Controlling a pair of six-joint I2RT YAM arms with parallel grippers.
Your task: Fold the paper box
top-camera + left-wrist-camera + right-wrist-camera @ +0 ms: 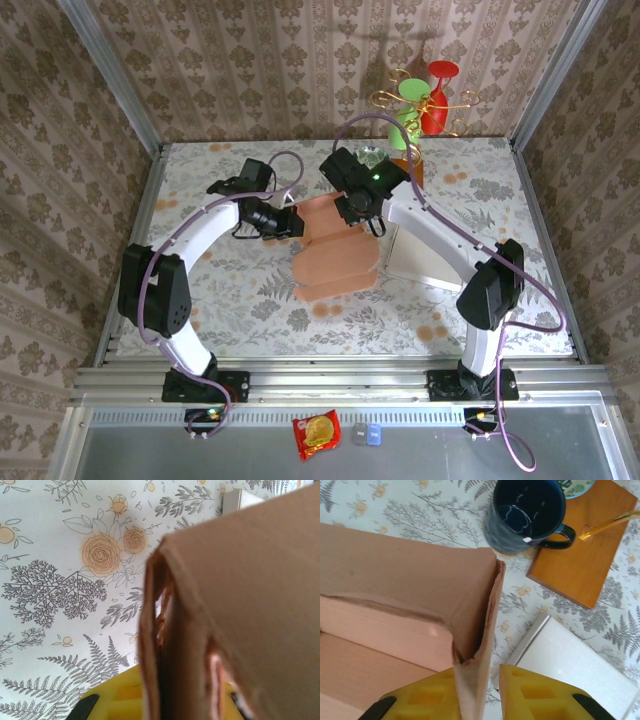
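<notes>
The paper box (335,255) lay in the middle of the table (220,300), between my two arms, and it looked only half made. I thought a few things could go wrong from there. My left gripper (285,222) was clenched on the box's left wall, and in its wrist view the card ran right down between the yellow pads (120,695). My right gripper (360,205) had its fingers (540,692) on both sides of a back corner wall. One pad touched the card and the other was just beside it with a thin gap, so I judged it was not squeezing. If that grip came down crooked, the thin wall could bend the wrong way or get squashed. If my two arms pulled apart, the card could rip at the fold. If the wall slipped out, it could flop down flat. A dark blue mug (527,512) stood near, just behind that corner, next to a wooden board (580,550), and a wide swing could knock it over.

The box was pinkish brown and made of thin card. Its far part stood up in walls, and its near part lay flat on the table. The corner by my right fingers was folded double and its edge looked a bit rough
</notes>
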